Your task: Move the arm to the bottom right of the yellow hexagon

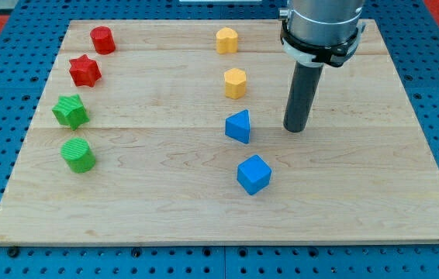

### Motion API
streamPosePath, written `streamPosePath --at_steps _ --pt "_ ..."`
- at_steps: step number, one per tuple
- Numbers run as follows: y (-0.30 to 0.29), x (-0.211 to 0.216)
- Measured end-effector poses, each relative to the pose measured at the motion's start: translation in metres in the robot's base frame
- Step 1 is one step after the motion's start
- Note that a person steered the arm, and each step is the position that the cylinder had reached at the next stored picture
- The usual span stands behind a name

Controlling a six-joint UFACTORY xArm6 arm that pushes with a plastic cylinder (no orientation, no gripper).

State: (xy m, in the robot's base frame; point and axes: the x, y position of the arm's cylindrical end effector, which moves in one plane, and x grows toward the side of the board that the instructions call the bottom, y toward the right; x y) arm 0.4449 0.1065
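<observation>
A yellow hexagon block (236, 82) stands near the middle of the wooden board (359, 194), toward the view's top. My tip (295, 129) rests on the board to the right of and below this hexagon, about a block and a half away. A second yellow block (227, 39), of unclear shape, sits above the hexagon near the board's top edge. A blue triangular block (238, 126) lies just left of my tip, and a blue cube (254, 173) lies below and left of it.
At the view's left stand a red cylinder (102, 39), a red star (84, 70), a green star (70, 111) and a green cylinder (77, 155). A blue pegboard (437, 31) surrounds the board.
</observation>
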Motion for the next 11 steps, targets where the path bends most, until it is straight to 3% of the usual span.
streamPosePath --at_steps 4,7,8,9,11 --pt "0.004 0.004" --pt "0.025 0.034" --pt "-0.019 -0.005" --pt "-0.019 -0.06" --pt "-0.051 -0.062"
